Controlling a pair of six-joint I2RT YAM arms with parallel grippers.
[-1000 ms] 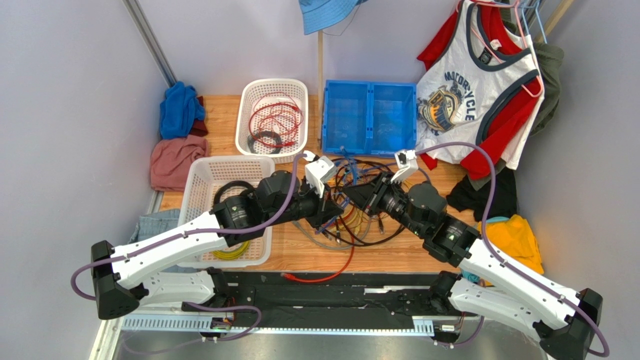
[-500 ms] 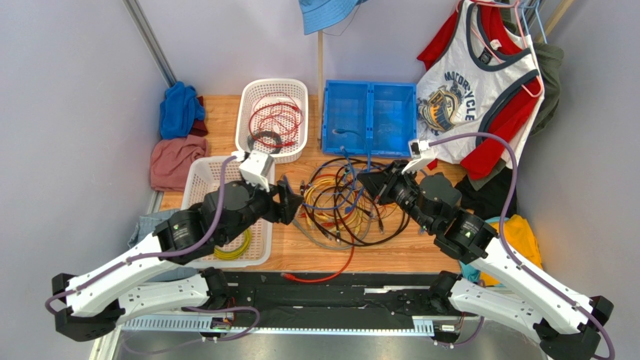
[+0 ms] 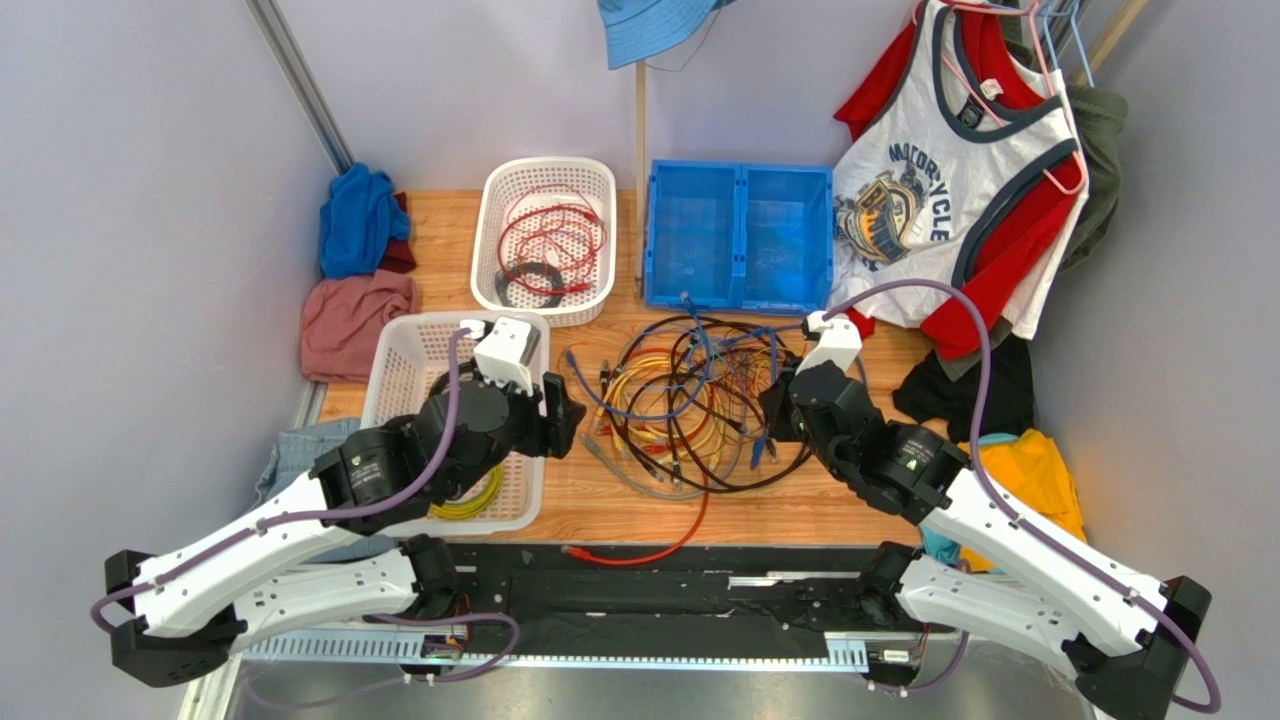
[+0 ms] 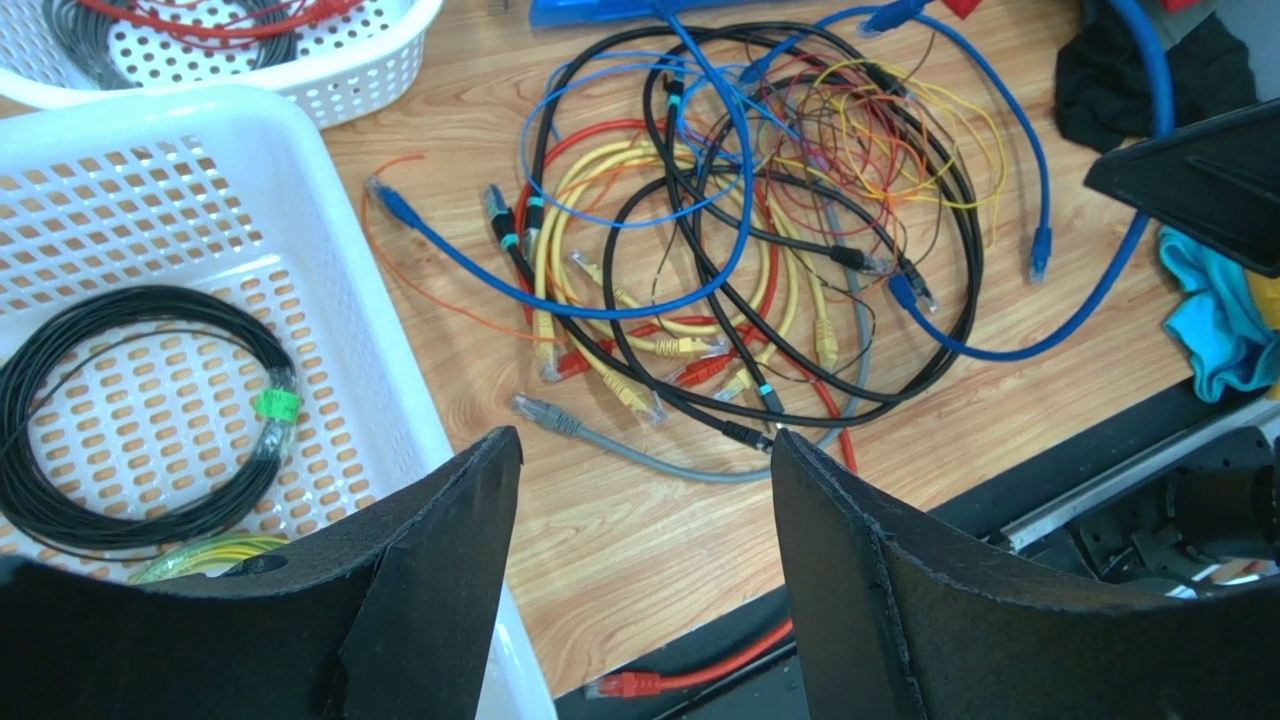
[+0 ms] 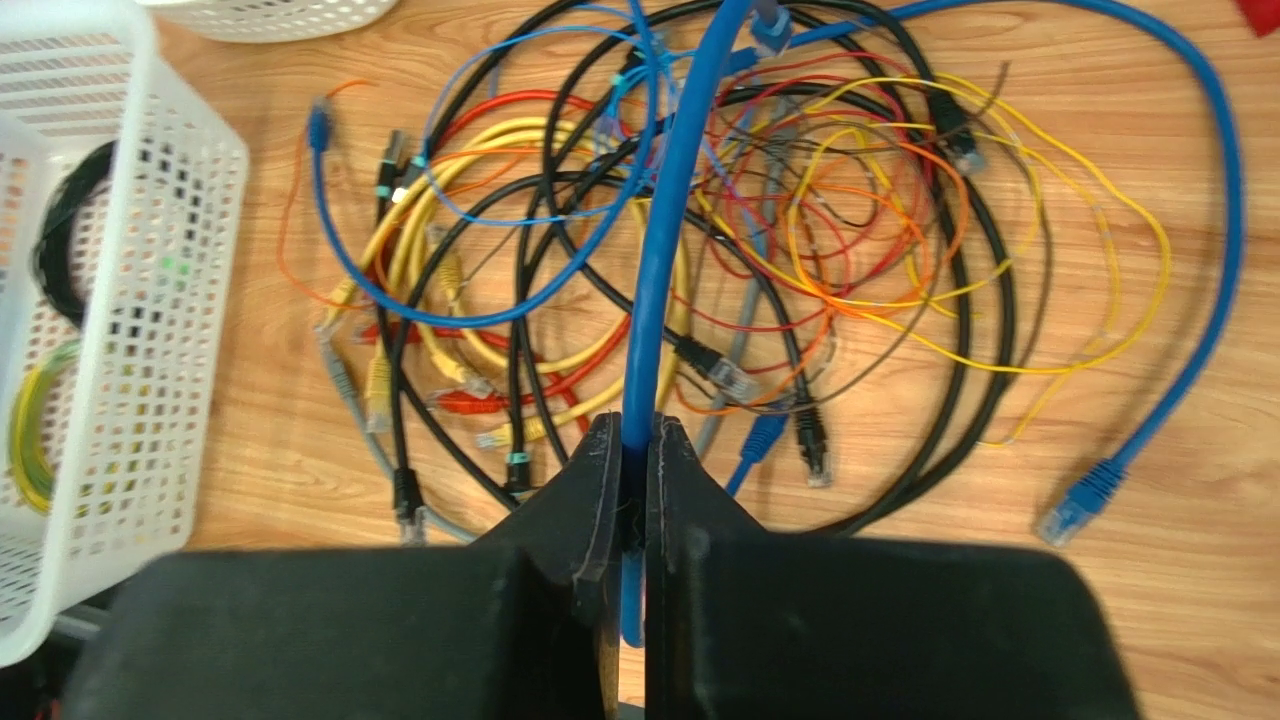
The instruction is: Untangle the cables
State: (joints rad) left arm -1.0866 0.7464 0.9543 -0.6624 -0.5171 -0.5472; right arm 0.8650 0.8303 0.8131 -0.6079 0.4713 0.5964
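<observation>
Blue and rubbery, one cord (image 5: 661, 285) sits pinched between the closed fingers of the right gripper (image 5: 634, 450), rising from the cables (image 3: 691, 402), a knot of thin glossy black, yellow, orange and red loops mid-frame on the wood table (image 3: 781, 503). That strand appears to be being drawn free. The next move probably calls for a slow pull while the left gripper (image 4: 643, 450), spread and empty by the white basket, stays off the heap.

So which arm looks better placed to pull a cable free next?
Probably right: the right gripper is shut on a blue cable from the tangle. The left gripper is open, empty, beside the white basket.
</observation>
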